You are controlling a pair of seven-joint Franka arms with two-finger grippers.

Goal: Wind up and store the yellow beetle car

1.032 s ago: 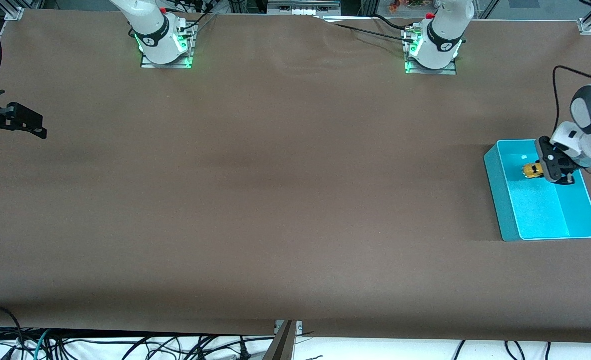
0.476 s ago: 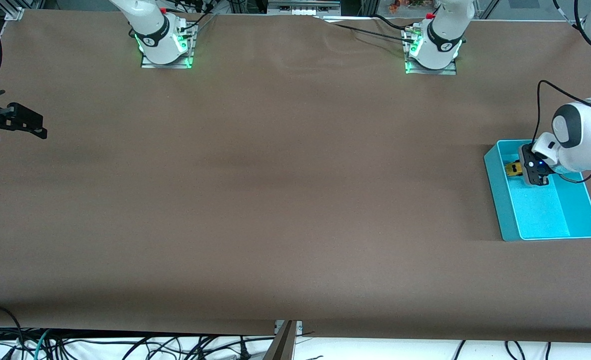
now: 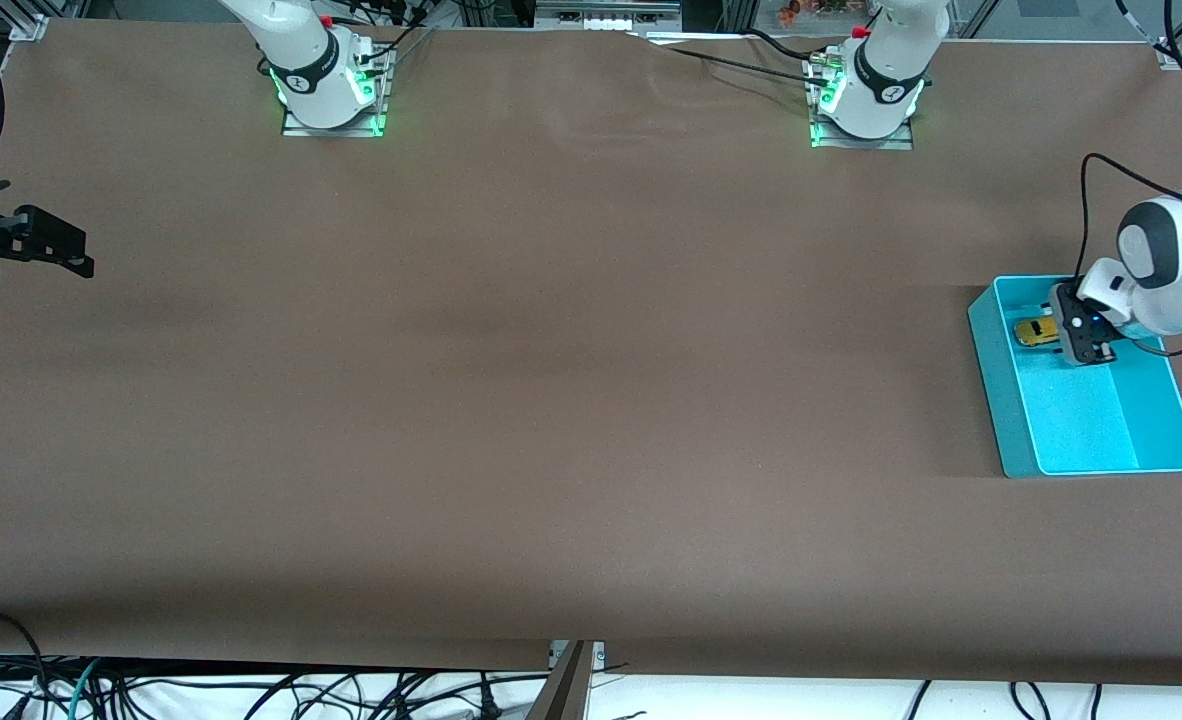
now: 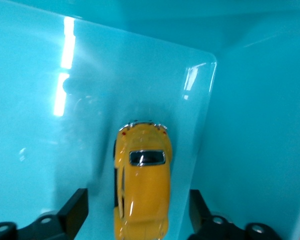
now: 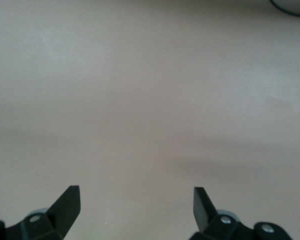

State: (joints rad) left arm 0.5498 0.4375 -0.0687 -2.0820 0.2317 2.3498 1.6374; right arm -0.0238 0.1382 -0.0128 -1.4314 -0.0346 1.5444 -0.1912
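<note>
Front view, right edge of frame: one glossy turquoise bin (image 3: 1011,400), rectangular with rounded corners, holds one car (image 3: 1034,332), which lies on the bin floor at the bin's end farther from the front camera. The left gripper (image 3: 1079,340) hovers over it. The left wrist view and the front view both show the car (image 4: 142,180), rounded and yellow, lying free between widely spread fingers (image 4: 74,211). The right gripper (image 3: 61,250), at frame left, waits open and empty over the brown table (image 3: 551,400).
</note>
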